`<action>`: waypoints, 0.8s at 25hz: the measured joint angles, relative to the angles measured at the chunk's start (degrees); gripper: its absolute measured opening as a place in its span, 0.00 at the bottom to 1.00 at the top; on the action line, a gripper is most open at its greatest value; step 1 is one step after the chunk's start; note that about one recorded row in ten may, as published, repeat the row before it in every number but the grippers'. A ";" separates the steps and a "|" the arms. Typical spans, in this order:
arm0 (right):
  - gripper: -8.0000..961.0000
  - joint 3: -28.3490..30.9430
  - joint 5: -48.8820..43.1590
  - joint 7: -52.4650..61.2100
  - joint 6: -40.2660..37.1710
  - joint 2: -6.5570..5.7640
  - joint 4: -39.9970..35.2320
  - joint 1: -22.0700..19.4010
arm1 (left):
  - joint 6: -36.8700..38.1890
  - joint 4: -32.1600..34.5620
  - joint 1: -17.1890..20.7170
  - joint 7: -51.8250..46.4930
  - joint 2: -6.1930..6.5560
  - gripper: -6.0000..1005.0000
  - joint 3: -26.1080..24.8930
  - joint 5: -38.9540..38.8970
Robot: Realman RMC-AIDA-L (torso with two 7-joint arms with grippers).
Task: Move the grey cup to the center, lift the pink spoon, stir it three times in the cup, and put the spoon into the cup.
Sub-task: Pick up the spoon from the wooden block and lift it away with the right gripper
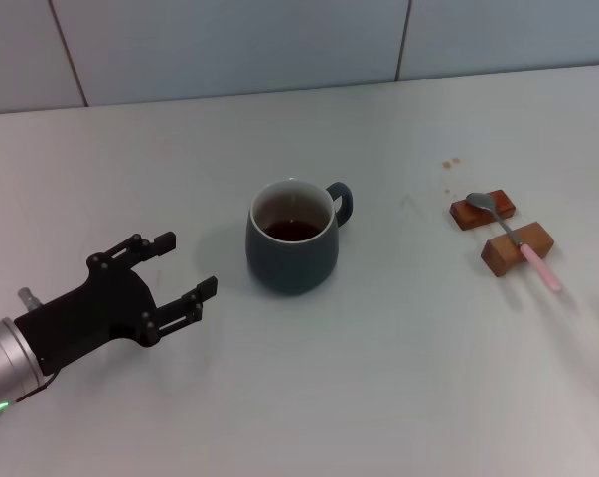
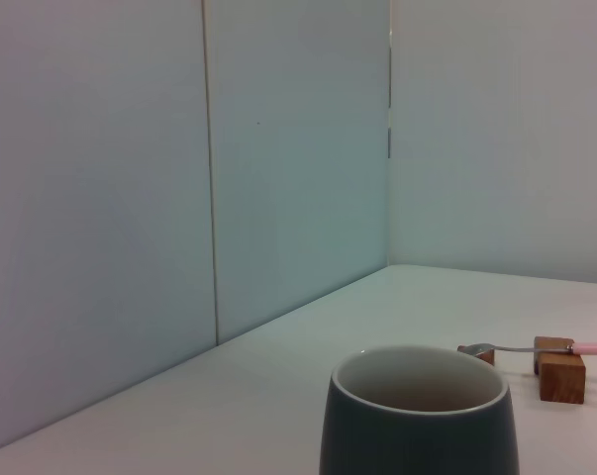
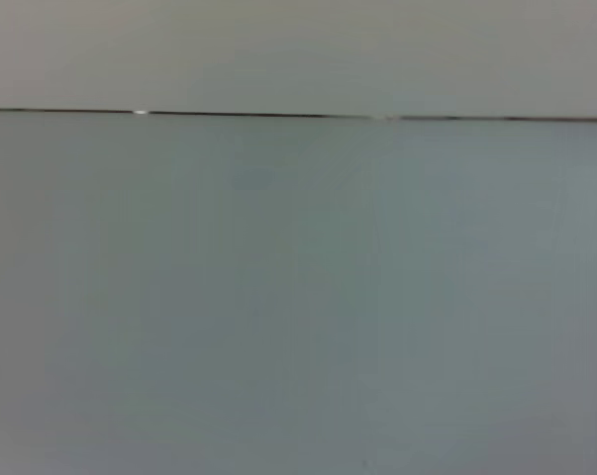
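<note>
The grey cup (image 1: 292, 236) stands upright near the middle of the white table, handle toward the far right, dark liquid inside. In the left wrist view the grey cup (image 2: 419, 414) fills the near foreground. My left gripper (image 1: 185, 265) is open, a short way to the cup's left, its fingers pointing at it and not touching. The pink spoon (image 1: 518, 238) lies across two brown wooden blocks (image 1: 501, 230) at the right, metal bowl on the far block, pink handle over the near one. From the left wrist, the pink spoon (image 2: 536, 348) appears beyond the cup. My right gripper is out of view.
A white tiled wall (image 1: 229, 45) runs along the table's far edge. A few small brown spots (image 1: 449, 164) mark the table behind the blocks. The right wrist view holds only a plain grey surface with one dark seam (image 3: 278, 116).
</note>
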 joint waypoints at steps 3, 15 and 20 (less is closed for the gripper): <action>0.86 -0.95 -0.85 1.15 1.58 -0.08 -0.25 0.67 | -0.05 0.01 -0.05 0.18 -0.04 0.72 0.00 0.01; 0.86 -6.39 -4.21 0.03 11.11 0.20 1.05 3.71 | 0.05 0.10 -0.66 0.67 -0.05 0.83 0.09 0.09; 0.86 -7.04 -5.90 -0.80 12.93 0.33 1.89 4.46 | 0.20 0.10 -0.93 0.82 -0.04 0.83 0.09 0.09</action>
